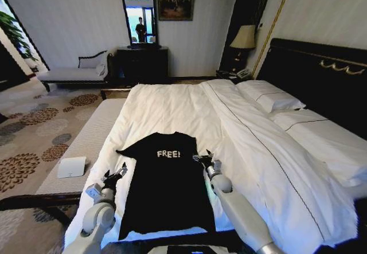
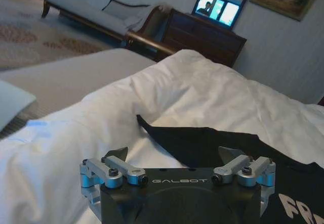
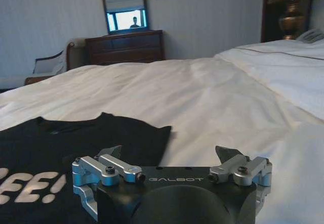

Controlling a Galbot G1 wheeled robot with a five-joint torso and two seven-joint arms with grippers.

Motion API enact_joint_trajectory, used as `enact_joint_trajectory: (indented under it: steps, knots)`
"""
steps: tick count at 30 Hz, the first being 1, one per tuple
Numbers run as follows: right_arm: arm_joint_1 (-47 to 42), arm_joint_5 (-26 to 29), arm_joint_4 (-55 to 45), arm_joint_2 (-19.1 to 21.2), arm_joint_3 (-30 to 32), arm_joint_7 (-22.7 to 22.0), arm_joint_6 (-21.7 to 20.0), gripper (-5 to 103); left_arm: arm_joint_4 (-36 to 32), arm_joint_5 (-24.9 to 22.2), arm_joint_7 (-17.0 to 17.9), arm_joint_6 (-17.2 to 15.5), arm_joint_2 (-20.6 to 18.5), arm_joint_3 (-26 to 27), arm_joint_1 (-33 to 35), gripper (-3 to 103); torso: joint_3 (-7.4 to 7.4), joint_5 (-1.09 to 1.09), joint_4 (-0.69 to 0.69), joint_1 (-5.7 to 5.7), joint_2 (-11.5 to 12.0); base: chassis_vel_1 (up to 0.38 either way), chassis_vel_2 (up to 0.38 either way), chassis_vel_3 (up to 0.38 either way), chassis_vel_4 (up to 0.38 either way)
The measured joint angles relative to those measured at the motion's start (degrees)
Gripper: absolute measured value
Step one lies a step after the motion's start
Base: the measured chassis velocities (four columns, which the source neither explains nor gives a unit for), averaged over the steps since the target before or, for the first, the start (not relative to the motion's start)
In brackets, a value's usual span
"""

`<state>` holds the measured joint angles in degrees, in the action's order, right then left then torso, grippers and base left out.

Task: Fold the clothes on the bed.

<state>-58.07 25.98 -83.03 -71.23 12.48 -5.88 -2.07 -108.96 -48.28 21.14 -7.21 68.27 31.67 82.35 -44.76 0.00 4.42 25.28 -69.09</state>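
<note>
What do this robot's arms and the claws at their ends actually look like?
Both arms are smooth, rounded, silvery-grey tubes with ball-like joints. The left tool and right tool look alike: a black block marked "GALBOT" in pale letters, silver metal linkages held with dark screws, and two small dark pointed fingers. No loose cables show.

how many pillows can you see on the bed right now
2: both lie at the headboard end of the bed, one pillow farther from the robot, the other pillow nearer. More may be hidden.

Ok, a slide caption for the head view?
Black T-shirt flat on the bed; open left hand and right hand flank it.
</note>
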Motion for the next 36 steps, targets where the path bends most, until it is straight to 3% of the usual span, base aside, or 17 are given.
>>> enact_joint_trajectory:
  steps: [3, 10, 14, 16, 19, 21, 29, 36]
  knots:
    - [-1.04, 0.06, -0.51, 0.30, 0.89, -0.01, -0.01, 100, 1.59, -1.67, 0.07, -0.39, -0.15, -0.17, -1.64, 100, -0.01, 0.00, 0.00, 0.00, 0.00, 0.000, 0.000, 0.000, 0.000]
    - [-5.67, 0.05, -2.61, 0.60, 4.88, -0.07, 0.04, 100, 12.93, -8.54, 0.68, -1.24, -0.89, -1.52, -13.47, 100, -0.01, 0.00, 0.01, 0.01, 0.01, 0.000, 0.000, 0.000, 0.000]
    - [-7.12, 0.32, -3.74, 0.86, 6.40, -0.17, -0.04, 100, 17.45, -9.21, 0.33, -1.28, -0.84, -2.72, -17.14, 101, -0.01, 0.00, 0.00, 0.01, 0.01, 0.000, 0.000, 0.000, 0.000]
    - [-8.02, 0.54, -4.47, 1.32, 7.38, -0.20, -0.10, 100, 20.18, -9.12, 0.00, -1.21, -0.38, -3.41, -19.18, 92, -0.01, 0.00, 0.01, 0.01, 0.01, 0.000, 0.000, 0.000, 0.000]
    - [-8.49, 0.87, -5.03, 1.86, 8.03, -0.22, -0.18, 100, 21.88, -8.97, -0.13, -0.84, 0.03, -3.63, -20.66, 88, -0.01, 0.00, 0.00, 0.01, 0.01, 0.000, 0.000, 0.000, 0.000]
    - [-8.78, 1.22, -5.46, 2.43, 8.51, -0.23, -0.30, 100, 23.12, -9.02, -0.14, -0.70, 0.25, -3.82, -21.85, 78, -0.01, -0.01, 0.00, 0.01, 0.01, 0.000, 0.000, 0.000, 0.000]
    - [-8.86, 2.04, -6.35, 3.76, 9.35, -0.32, -0.80, 100, 27.78, -9.06, -0.10, -0.47, 0.99, -4.40, -25.09, 69, -0.01, 0.00, 0.00, 0.01, 0.01, 0.000, 0.000, 0.000, 0.000]
    - [-9.18, 2.76, -6.79, 5.57, 10.72, -0.35, -0.94, 100, 33.65, -8.66, -0.20, 0.03, 1.53, -4.92, -28.40, 84, 0.00, 0.00, 0.00, 0.01, 0.01, 0.000, 0.000, 0.000, 0.000]
